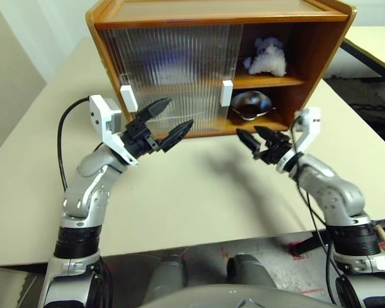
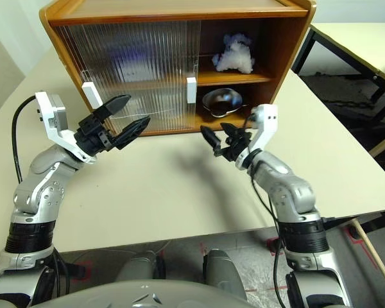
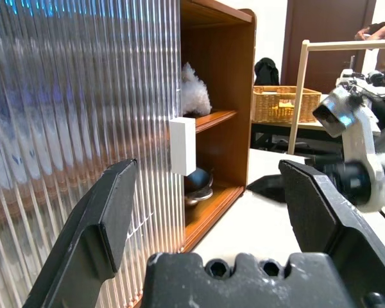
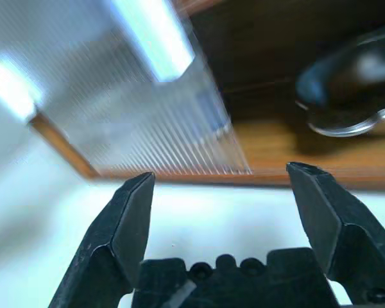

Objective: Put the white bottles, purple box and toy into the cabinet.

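The wooden cabinet [image 1: 321, 38] stands on the table with its ribbed sliding doors [image 1: 173, 77] across its left part and its right part open. The white fluffy toy [image 1: 267, 56] sits on the upper shelf in the open part. A purplish blur [image 1: 170, 64] shows through the door at the upper shelf; I cannot tell whether it is the purple box. The white bottles are hidden. My left gripper [image 1: 179, 112] hangs open and empty in front of the doors, near a white handle [image 1: 128, 97]. My right gripper [image 1: 248, 131] is open and empty in front of the lower opening.
A shiny steel bowl [image 1: 249, 104] lies on the lower shelf behind the second white handle [image 1: 226, 92]. The pale table [image 1: 199, 192] extends in front of the cabinet. Another table [image 1: 372, 38] stands at the right, and a wicker basket [image 3: 279, 102] sits beyond.
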Tool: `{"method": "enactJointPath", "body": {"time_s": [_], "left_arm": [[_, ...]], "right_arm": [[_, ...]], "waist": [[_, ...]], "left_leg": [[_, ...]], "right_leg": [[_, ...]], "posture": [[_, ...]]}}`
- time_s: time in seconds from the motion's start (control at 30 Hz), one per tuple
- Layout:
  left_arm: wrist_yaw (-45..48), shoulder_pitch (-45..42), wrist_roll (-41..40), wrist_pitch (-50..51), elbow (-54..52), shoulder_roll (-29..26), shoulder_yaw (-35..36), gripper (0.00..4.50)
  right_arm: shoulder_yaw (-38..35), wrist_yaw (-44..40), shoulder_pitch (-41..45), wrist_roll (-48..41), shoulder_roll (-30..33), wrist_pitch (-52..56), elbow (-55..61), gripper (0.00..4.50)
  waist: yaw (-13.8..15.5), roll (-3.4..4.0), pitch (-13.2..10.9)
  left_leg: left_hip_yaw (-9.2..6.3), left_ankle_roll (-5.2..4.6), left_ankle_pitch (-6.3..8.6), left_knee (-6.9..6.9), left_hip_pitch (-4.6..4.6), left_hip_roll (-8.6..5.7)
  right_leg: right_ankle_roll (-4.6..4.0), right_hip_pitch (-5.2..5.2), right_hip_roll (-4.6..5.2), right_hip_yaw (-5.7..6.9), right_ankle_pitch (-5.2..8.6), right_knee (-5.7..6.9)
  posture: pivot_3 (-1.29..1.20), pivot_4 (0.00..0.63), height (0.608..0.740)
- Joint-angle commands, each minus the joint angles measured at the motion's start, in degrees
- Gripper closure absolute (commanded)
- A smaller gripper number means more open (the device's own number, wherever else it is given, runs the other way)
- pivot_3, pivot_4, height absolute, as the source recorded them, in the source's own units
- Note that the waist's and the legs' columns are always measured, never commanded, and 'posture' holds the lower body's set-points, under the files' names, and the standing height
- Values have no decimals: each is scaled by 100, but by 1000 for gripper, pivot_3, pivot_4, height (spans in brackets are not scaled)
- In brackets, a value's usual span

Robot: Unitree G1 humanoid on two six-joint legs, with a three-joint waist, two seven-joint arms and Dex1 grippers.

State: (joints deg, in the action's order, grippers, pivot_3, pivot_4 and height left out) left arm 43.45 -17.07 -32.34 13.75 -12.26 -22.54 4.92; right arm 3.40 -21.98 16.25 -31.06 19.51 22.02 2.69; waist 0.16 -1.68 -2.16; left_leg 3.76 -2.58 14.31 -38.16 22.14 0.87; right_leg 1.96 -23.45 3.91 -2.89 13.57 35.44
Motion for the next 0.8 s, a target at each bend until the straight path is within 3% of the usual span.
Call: {"method": "enactJointPath", "body": {"time_s": [0.03, 0.2, 0.23, 0.3, 0.63, 0.8], "left_arm": [[59, -64, 77, -57, 146, 27, -73, 0], [51, -22, 82, -87, 143, 19, -51, 0], [45, -14, 84, -94, 141, 19, -48, 0], [28, -3, 87, -102, 130, 20, -41, 0], [-3, 14, 108, -134, 133, 31, -17, 0], [-15, 21, 112, -147, 132, 45, -32, 0]], "right_arm": [[430, -421, 82, 986, -122, -1142, -787, 21], [640, -414, 407, 1757, -459, -1899, -1239, 21], [688, -411, 470, 1898, -525, -2030, -1272, 188], [782, -402, 603, 2136, -659, -2217, -1299, 604], [800, -194, 1229, 2604, -1181, -2242, -1292, 4467], [698, 208, 1541, 2792, -1408, -2172, -1503, 4467]], "waist": [[6, -5, -2], [10, -8, -4], [18, -8, -3], [41, -9, -3], [87, -13, -1], [84, -13, 0]], "left_leg": [[0, 0, 0, -1, 0, 0], [-1, 0, 0, -3, 0, 0], [-1, 0, 0, -3, 1, 1], [-3, 0, 0, -3, 0, 1], [-4, 4, 2, -3, -2, 2], [-4, 9, 3, -3, -6, 2]], "right_leg": [[0, 1, 1, 1, 0, 0], [-13, 1, 2, -4, -13, 2], [-16, 0, 2, -4, -15, 3], [-16, 0, 1, -2, -15, 5], [-23, -2, 7, 0, -18, 15], [-29, -7, 8, 1, -22, 32]], "posture": [[98, 0, 740], [108, 0, 740], [110, 0, 740], [115, 0, 740], [120, 0, 740], [119, 0, 740]]}}
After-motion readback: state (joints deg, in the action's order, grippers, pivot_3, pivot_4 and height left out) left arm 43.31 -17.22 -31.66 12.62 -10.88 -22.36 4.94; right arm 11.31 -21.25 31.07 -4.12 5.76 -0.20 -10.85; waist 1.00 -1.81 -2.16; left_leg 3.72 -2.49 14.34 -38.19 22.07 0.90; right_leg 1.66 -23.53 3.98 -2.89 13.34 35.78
